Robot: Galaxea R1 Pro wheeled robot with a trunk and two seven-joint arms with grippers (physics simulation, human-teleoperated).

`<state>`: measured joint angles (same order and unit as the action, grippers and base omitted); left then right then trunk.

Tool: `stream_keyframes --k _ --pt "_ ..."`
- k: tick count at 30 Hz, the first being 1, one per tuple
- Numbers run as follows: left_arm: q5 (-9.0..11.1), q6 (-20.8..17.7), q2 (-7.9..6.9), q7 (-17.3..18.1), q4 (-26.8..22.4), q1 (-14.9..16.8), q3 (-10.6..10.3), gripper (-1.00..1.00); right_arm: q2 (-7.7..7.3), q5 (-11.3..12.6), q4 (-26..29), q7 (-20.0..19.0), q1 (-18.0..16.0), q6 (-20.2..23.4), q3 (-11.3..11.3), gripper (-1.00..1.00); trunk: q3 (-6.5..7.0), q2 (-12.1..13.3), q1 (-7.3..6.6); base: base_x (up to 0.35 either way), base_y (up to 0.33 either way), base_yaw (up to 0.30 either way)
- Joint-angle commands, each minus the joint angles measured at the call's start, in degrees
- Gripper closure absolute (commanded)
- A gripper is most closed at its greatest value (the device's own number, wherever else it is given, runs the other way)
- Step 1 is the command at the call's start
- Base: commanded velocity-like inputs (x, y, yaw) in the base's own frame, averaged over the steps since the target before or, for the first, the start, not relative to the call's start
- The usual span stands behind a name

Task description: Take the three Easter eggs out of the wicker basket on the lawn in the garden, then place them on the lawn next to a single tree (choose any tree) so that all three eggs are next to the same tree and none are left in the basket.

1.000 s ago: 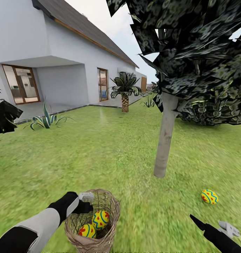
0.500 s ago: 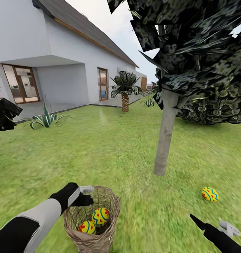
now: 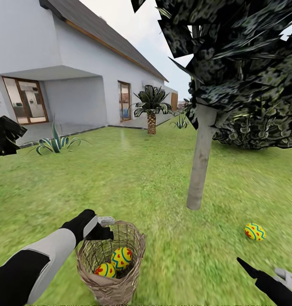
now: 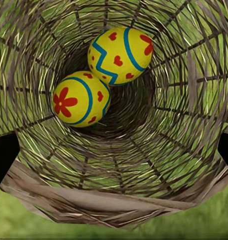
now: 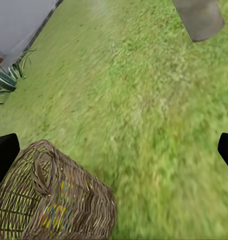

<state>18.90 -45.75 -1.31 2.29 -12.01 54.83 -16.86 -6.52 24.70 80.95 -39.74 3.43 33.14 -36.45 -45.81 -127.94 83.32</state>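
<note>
The wicker basket (image 3: 95,255) stands on the lawn (image 3: 133,191) with two yellow Easter eggs (image 3: 121,257) (image 3: 105,270) inside. My left gripper (image 3: 104,229) hovers at its near-left rim, open. In the left wrist view that gripper (image 4: 114,150) looks straight down into the basket (image 4: 114,200) at both eggs (image 4: 120,54) (image 4: 80,98). The third egg (image 3: 254,231) lies on the grass right of the tree (image 3: 200,165). My right gripper (image 3: 265,274) is low at the right, open and empty, apart from that egg. The right wrist view shows the basket (image 5: 49,200) and the trunk's base (image 5: 198,17).
A white house (image 3: 56,63) with a paved strip runs along the left. A spiky striped plant (image 3: 55,143) and a short palm (image 3: 151,110) stand near it. A dark shrub (image 3: 256,131) sits behind the tree. Open grass lies between the basket and the trunk.
The whole view has shifted slightly. My left gripper has risen a little against the basket's rim. My right arm has slid slightly right. The eggs and basket stay put.
</note>
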Motion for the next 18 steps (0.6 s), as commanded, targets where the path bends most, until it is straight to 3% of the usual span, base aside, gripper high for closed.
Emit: stream_keyframes --k 1,18 --pt "0.1 -0.5 -0.04 0.2 -0.1 0.1 -0.5 -1.00 0.02 0.3 0.0 -0.1 0.0 0.4 -0.1 -1.00 -0.23 -0.4 0.22 0.000 0.000 0.000" --pt "0.0 -1.5 -0.09 -0.1 -4.0 0.4 -0.5 -1.00 -0.40 0.0 0.1 -0.7 -0.2 0.4 -0.4 -1.00 -3.28 -7.3 3.95 0.000 0.000 0.000"
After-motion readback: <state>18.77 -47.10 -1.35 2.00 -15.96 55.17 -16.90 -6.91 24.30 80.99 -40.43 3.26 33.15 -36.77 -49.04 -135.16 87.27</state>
